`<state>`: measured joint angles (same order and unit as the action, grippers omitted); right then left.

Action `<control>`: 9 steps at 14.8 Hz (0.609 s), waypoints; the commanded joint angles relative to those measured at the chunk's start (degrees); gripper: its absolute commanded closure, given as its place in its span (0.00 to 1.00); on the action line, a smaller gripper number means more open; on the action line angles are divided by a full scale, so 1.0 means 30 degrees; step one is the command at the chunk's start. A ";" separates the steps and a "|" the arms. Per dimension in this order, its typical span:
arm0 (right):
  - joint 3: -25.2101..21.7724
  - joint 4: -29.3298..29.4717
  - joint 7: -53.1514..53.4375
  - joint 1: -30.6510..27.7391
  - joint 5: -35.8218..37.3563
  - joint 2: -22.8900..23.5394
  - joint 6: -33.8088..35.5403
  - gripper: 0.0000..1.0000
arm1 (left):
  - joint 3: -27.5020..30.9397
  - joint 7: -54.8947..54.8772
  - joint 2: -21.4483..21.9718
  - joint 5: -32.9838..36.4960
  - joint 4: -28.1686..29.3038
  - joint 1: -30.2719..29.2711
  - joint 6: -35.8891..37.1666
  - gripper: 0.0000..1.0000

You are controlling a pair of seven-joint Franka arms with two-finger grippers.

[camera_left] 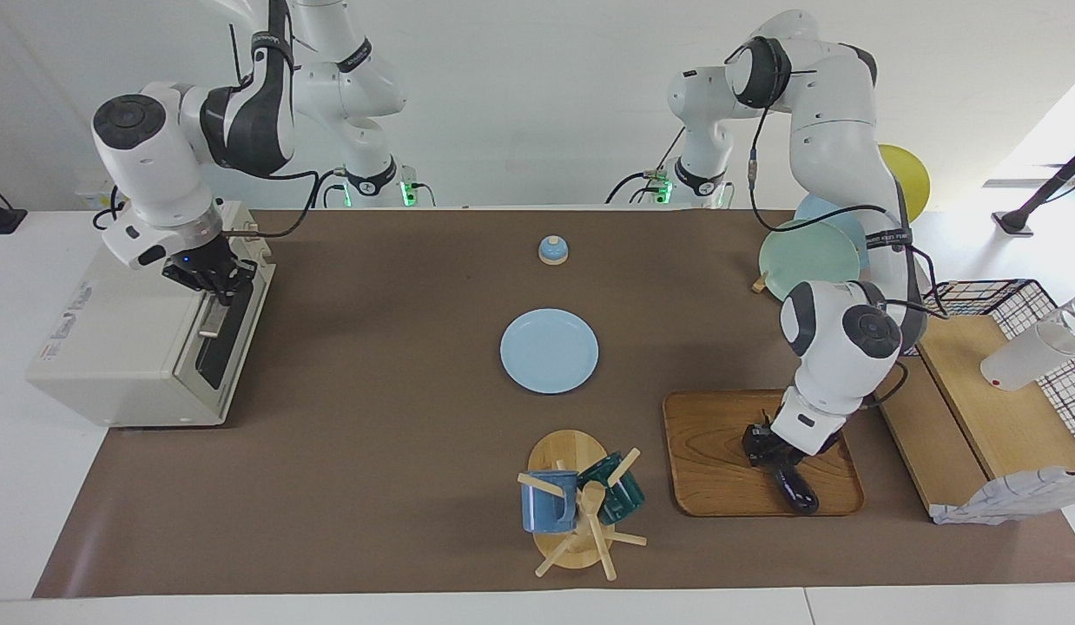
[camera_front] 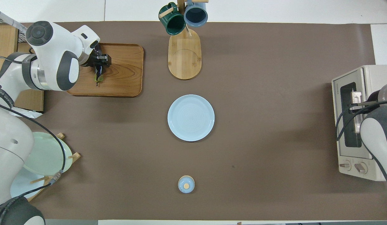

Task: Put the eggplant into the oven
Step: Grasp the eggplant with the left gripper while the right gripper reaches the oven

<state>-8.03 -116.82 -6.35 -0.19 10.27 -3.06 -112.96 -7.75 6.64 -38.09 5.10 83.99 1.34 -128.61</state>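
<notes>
The dark purple eggplant [camera_left: 799,493] [camera_front: 98,75] lies on a wooden tray [camera_left: 711,469] [camera_front: 124,75] at the left arm's end of the table. My left gripper [camera_left: 766,451] [camera_front: 99,62] is down on the tray and closing around the eggplant's middle. The cream-white oven [camera_left: 112,347] [camera_front: 376,75] stands at the right arm's end, its dark glass door [camera_left: 220,343] facing the table's middle. My right gripper [camera_left: 216,282] [camera_front: 357,104] is shut on the metal door handle [camera_left: 209,319] at its end nearer to the robots. The door looks slightly ajar.
A light blue plate [camera_left: 549,351] lies mid-table, with a mug tree [camera_left: 581,503] holding two mugs farther from the robots. A small blue bell-shaped knob [camera_left: 553,250] sits nearer to them. A plate rack [camera_left: 811,252], wooden box [camera_left: 980,408] and wire basket [camera_left: 1024,304] stand beside the tray.
</notes>
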 commanded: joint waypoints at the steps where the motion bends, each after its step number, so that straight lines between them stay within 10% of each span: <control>1: 0.0070 -0.1661 0.0153 -0.0144 -0.0258 -0.0034 -0.1542 1.00 | -0.0083 -0.0132 0.0363 0.0059 -0.0922 -0.0037 0.2255 1.00; 9: 0.0128 -0.2514 0.0473 0.0852 -0.1752 0.1194 -0.4239 1.00 | 0.0005 0.0976 0.5337 -0.4016 -0.0751 -0.0068 0.7878 1.00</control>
<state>-7.15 -122.39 -5.92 2.80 4.73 -3.90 -119.41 -7.79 7.31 -26.97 -5.61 79.56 0.57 -109.90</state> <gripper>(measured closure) 0.991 0.696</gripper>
